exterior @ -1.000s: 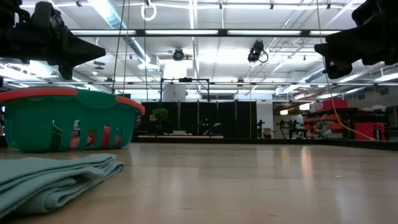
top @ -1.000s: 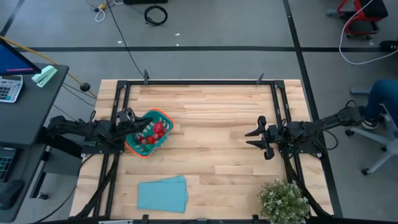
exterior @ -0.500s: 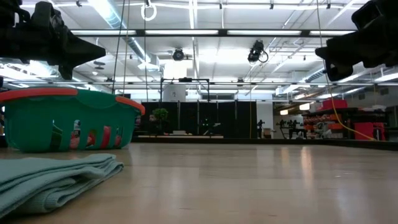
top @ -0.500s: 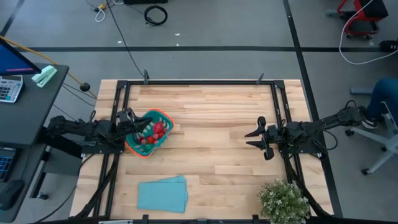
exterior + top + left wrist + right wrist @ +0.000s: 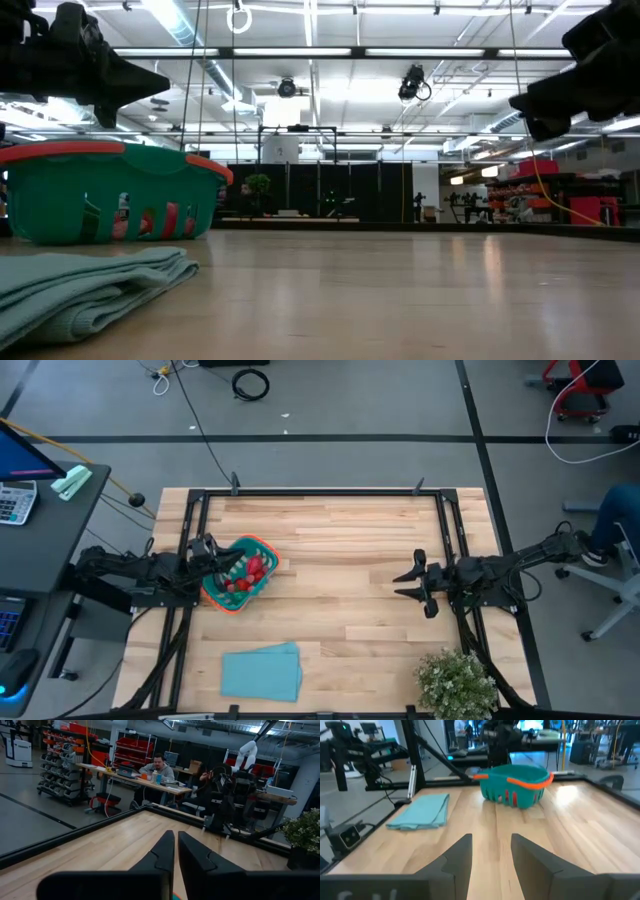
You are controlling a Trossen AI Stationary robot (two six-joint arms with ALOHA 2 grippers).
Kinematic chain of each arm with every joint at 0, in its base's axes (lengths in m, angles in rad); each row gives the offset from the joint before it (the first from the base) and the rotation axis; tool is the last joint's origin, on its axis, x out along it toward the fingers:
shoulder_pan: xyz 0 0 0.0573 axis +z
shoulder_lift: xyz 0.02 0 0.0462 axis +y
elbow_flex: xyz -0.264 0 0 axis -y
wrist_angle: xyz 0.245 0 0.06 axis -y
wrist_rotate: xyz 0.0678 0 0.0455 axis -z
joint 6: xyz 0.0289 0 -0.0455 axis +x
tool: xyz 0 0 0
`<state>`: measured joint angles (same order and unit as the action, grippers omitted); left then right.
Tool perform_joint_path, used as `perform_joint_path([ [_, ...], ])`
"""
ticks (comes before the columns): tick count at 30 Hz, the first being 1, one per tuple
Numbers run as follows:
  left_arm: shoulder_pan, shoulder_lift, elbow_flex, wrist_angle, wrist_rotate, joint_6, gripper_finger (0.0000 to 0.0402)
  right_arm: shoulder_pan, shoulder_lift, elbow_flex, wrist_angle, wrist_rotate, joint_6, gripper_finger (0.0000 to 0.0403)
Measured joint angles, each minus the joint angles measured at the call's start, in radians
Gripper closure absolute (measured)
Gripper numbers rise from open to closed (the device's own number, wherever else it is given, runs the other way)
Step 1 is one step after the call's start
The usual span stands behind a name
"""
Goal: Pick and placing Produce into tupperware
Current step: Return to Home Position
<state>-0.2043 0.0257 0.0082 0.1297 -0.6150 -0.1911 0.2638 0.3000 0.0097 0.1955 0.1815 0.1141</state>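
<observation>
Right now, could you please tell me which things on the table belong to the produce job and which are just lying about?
Job: teal tub; red produce inside it; left gripper, shut above the tub; right gripper, open over the table's right side.
Lying about: folded blue cloth; potted plant.

Open table (image 5: 340,560) stretching right of tupperware (image 5: 240,573); cloth (image 5: 261,671) in front of it; plant (image 5: 457,682) well apart, front-right.

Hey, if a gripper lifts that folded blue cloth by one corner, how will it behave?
Probably floppy: the cloth lies in soft, rounded folded layers in the low view, so a corner pinch would likely unfold it and let it drape. Pushed, it would probably bunch rather than slide whole.
</observation>
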Motion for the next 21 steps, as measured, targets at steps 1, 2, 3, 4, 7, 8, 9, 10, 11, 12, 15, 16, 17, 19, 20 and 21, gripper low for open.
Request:
perform_joint_path([
  [1, 0.0, 0.0, 0.0, 0.0, 0.0, 0.0, 0.0372, 0.0, 0.0, 0.0, -0.015, 0.0, 0.011, 0.0258],
  [2, 0.0, 0.0, 0.0, 0.0, 0.0, 0.0, 0.037, 0.0, 0.0, 0.0, -0.033, 0.0, 0.027, 0.0258],
  [3, 0.0, 0.0, 0.0, 0.0, 0.0, 0.0, 0.0368, 0.0, 0.0, 0.0, -0.053, 0.0, 0.046, 0.0258],
  [4, 0.0, 0.0, 0.0, 0.0, 0.0, 0.0, 0.0367, 0.0, 0.0, 0.0, -0.067, 0.0, 0.065, 0.0258],
  [7, 0.0, 0.0, 0.0, 0.0, 0.0, 0.0, 0.0363, 0.0, 0.0, 0.0, -0.089, 0.0, 0.073, 0.0258],
  [8, 0.0, 0.0, 0.0, 0.0, 0.0, 0.0, 0.0363, 0.0, 0.0, 0.0, -0.093, 0.0, 0.071, 0.0258],
  [9, 0.0, 0.0, 0.0, 0.0, 0.0, 0.0, 0.0363, 0.0, 0.0, 0.0, -0.093, 0.0, 0.07, 0.0258],
  [10, 0.0, 0.0, 0.0, 0.0, 0.0, 0.0, 0.0363, 0.0, 0.0, 0.0, -0.091, 0.0, 0.07, 0.0258],
  [11, 0.0, 0.0, 0.0, 0.0, 0.0, 0.0, 0.0365, 0.0, 0.0, 0.0, -0.092, 0.0, 0.069, 0.0258],
  [12, 0.0, 0.0, 0.0, 0.0, 0.0, 0.0, 0.0366, 0.0, 0.0, 0.0, -0.092, 0.0, 0.069, 0.0258],
  [15, 0.0, 0.0, 0.0, 0.0, 0.0, 0.0, 0.0372, 0.0, 0.0, 0.003, -0.101, 0.0, 0.069, 0.0258],
  [16, 0.0, 0.0, 0.0, 0.0, 0.0, 0.0, 0.0373, 0.0, -0.004, 0.004, -0.103, 0.0, 0.069, 0.0258],
  [17, 0.0, 0.0, 0.0, 0.0, 0.0, 0.0, 0.0375, 0.0, -0.012, 0.005, -0.101, 0.0, 0.069, 0.0258],
  [19, 0.0, 0.0, 0.0, 0.0, 0.0, 0.0, 0.0376, 0.0, -0.029, 0.005, -0.101, 0.0, 0.068, 0.0258],
  [20, 0.0, 0.0, 0.0, 0.0, 0.0, 0.0, 0.0376, 0.0, -0.041, 0.006, -0.101, 0.001, 0.069, 0.0258],
  [21, 0.0, 0.0, 0.0, 0.0, 0.0, 0.0, 0.0375, 0.0, -0.054, 0.006, -0.099, 0.0, 0.068, 0.0258],
])
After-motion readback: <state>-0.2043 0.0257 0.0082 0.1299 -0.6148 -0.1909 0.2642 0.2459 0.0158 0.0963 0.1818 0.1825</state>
